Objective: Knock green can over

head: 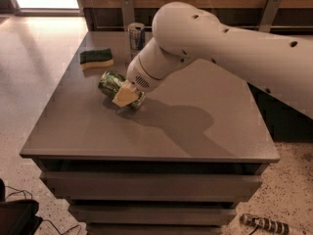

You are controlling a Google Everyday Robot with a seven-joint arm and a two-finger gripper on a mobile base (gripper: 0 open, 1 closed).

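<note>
— Gripper (128, 97) where?
— Low at the green can (110, 83), table's (195, 136) left half; arm (220, 38) reaches from the right, wrist angled down; grip: cannot tell.
— Can?
— Lying on its side, near the sponge (96, 58).

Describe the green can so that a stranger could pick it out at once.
Start at the grey table and go to its left half, in front of the sponge and the tall silver-and-blue can. The green can lies there on its side, between the gripper's fingers. It is the only green metal thing and the only can lying down.
</note>
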